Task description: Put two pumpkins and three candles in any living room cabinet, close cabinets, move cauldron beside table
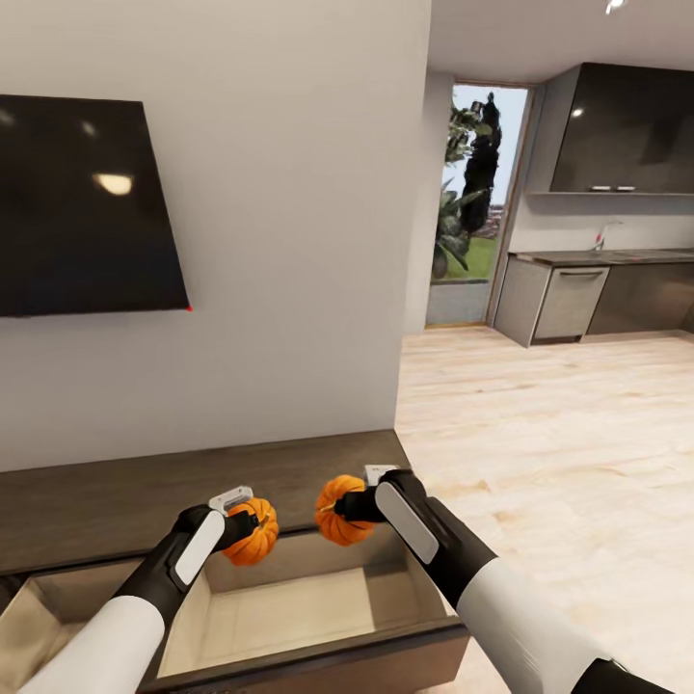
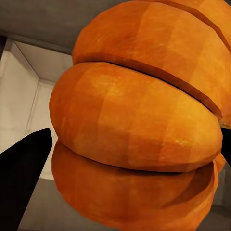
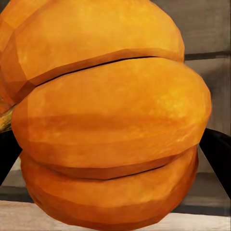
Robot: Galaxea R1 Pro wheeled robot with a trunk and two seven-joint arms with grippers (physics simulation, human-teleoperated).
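Pale drawer under ribbed pumpkins

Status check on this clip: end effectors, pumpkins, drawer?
Left end effector shut on left pumpkin. Right end effector shut on right pumpkin. Both held above open cabinet drawer. Nothing in the way.
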